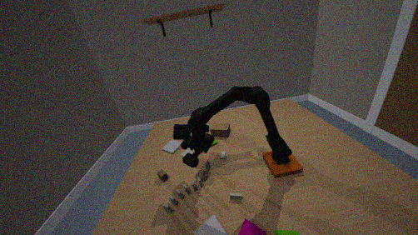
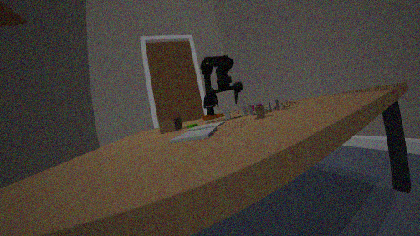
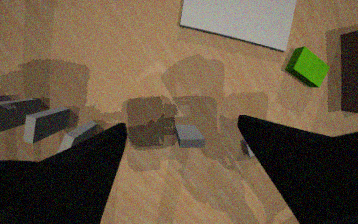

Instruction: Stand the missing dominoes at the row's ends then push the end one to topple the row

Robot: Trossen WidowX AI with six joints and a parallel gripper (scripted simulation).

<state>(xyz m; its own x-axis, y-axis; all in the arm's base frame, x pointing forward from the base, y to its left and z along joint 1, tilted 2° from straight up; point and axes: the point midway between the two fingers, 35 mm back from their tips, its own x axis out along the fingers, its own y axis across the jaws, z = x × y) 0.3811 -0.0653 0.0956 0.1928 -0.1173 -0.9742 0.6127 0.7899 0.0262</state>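
A row of small grey dominoes stands on the wooden table, running from lower left towards the gripper in the top view. My gripper is open and empty, above the table near the row's far end. Another grey domino shows beyond and between the open fingers in the wrist view, apart from them; whether it stands upright is hard to tell. A pale domino lies apart, right of the row. A small pale piece is partly hidden by the right finger in the wrist view.
Flat white panels, a green block and a dark brown box lie beyond the gripper. A small brown block is left of the row. White and magenta objects are at the near edge of view.
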